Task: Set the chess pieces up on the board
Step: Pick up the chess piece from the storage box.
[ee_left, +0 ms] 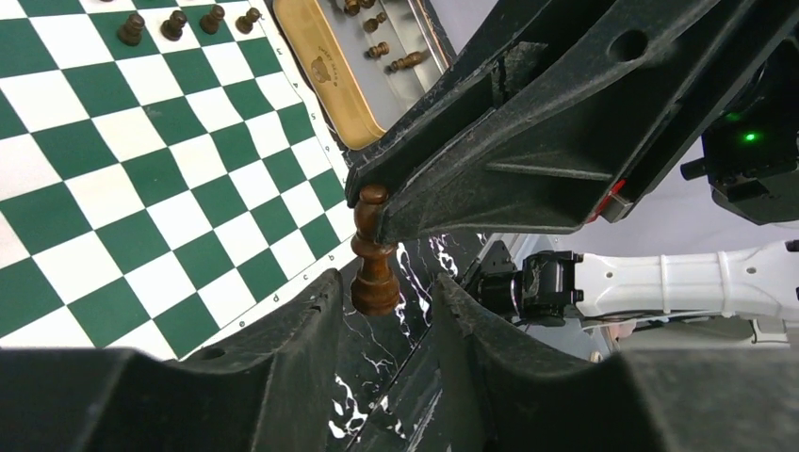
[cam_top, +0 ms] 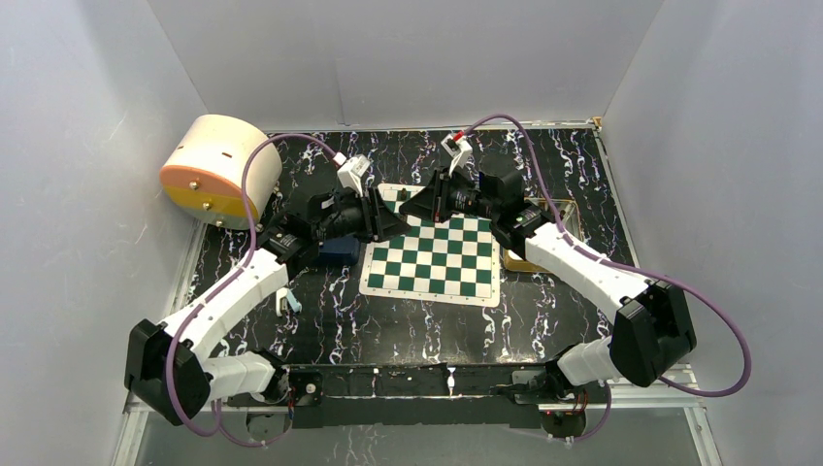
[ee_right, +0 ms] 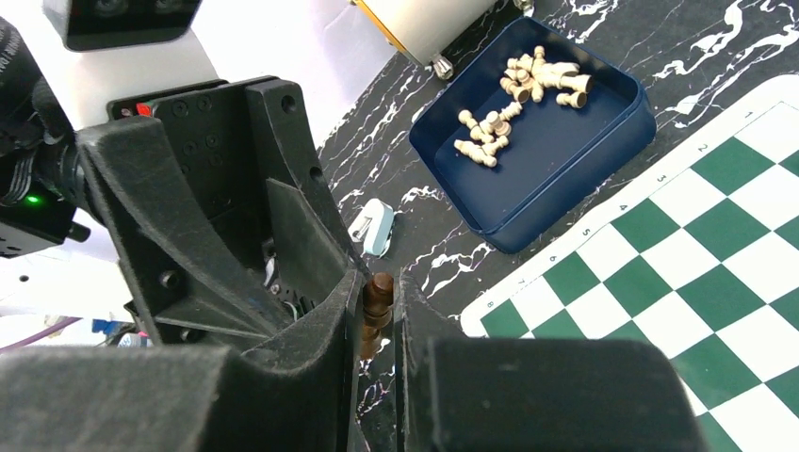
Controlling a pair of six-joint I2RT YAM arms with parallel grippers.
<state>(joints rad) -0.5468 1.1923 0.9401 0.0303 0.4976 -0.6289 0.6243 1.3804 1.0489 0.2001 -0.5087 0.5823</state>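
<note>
My right gripper (ee_right: 380, 282) is shut on a dark brown chess piece (ee_right: 380, 294) and holds it above the black marble table, just off the corner of the green and white board (ee_right: 697, 273). In the left wrist view the piece (ee_left: 375, 273) hangs upright from the right gripper's fingers (ee_left: 490, 160). My left gripper (ee_left: 386, 297) is open, with one jaw on each side of the piece's base and a gap at both sides. Several dark pieces (ee_left: 174, 24) stand on the board (ee_left: 141, 188). In the top view both grippers (cam_top: 383, 221) (cam_top: 412, 206) meet at the board's far left corner.
A gold tin tray (ee_left: 330, 75) with several dark pieces (ee_left: 382, 47) lies beside the board. A blue tray (ee_right: 556, 179) holds cream pieces (ee_right: 528, 75). A small white and pale blue object (ee_right: 377, 226) lies on the table. A round cream and orange container (cam_top: 218, 170) stands far left.
</note>
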